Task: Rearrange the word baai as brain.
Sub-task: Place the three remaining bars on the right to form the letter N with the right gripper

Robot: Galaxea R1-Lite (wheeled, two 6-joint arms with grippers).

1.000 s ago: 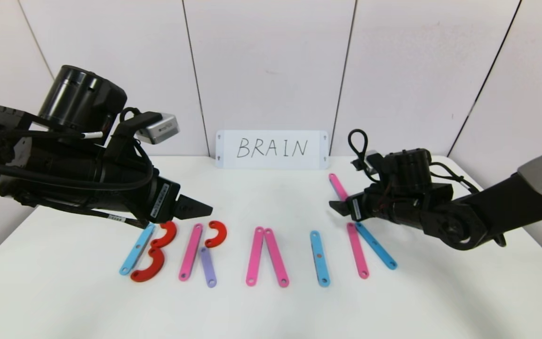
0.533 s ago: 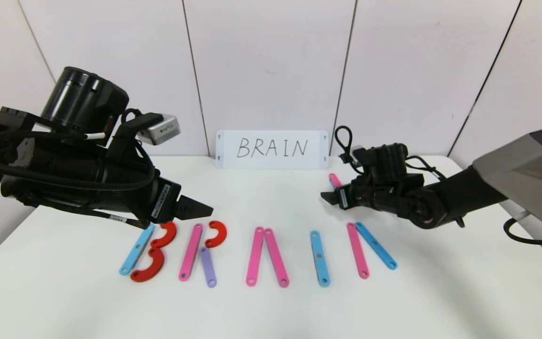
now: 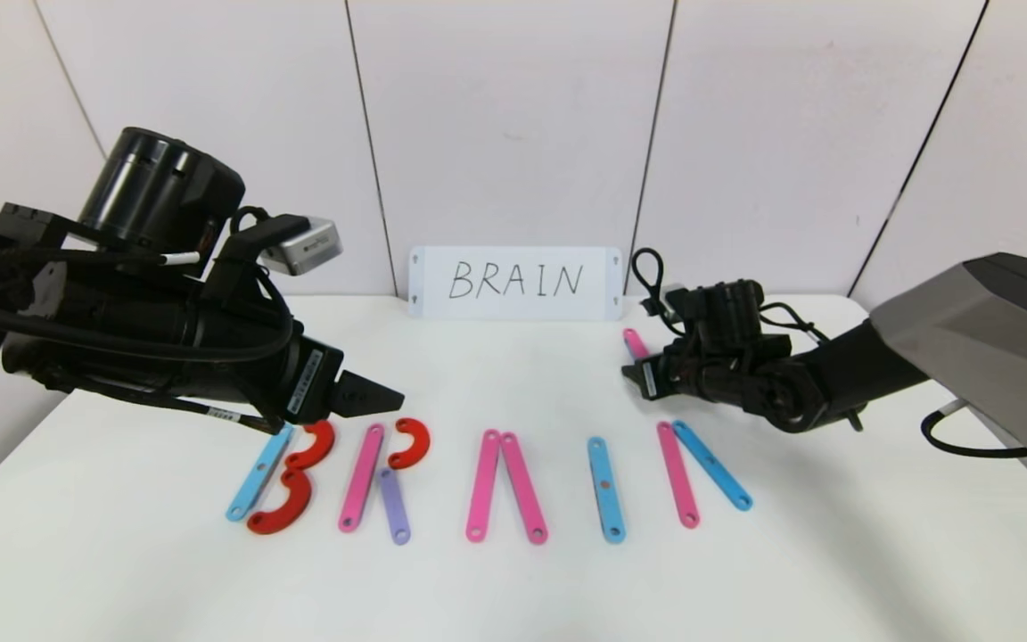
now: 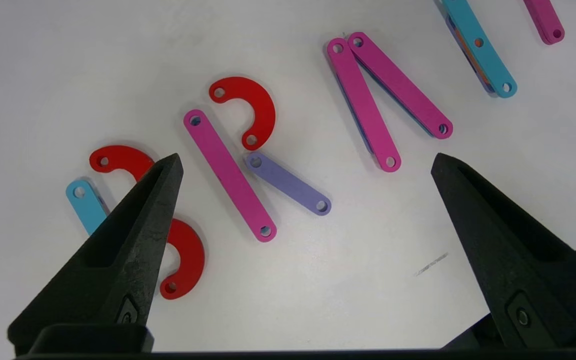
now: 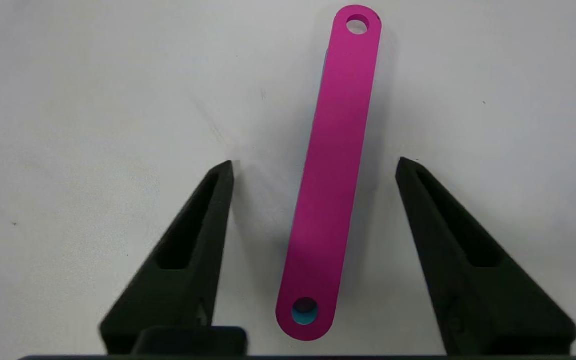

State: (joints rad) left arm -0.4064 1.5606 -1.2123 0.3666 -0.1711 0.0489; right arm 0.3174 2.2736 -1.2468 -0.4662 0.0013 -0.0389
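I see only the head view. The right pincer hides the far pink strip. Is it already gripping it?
Observer: No. In the right wrist view, the right pincer is open, and the pink strip lies between its fingers with a gap on each side.
Operator: Is the strip straight between them?
Observer: Slightly slanted, not parallel to the fingers.
Operator: And the left pincer?
Observer: The left pincer is wide open, with nothing held.

place: robot test lab | cues: bare white table point(image 3: 513, 588), plain panelled wall point(image 3: 513, 116), handwritten card point(image 3: 515, 283)
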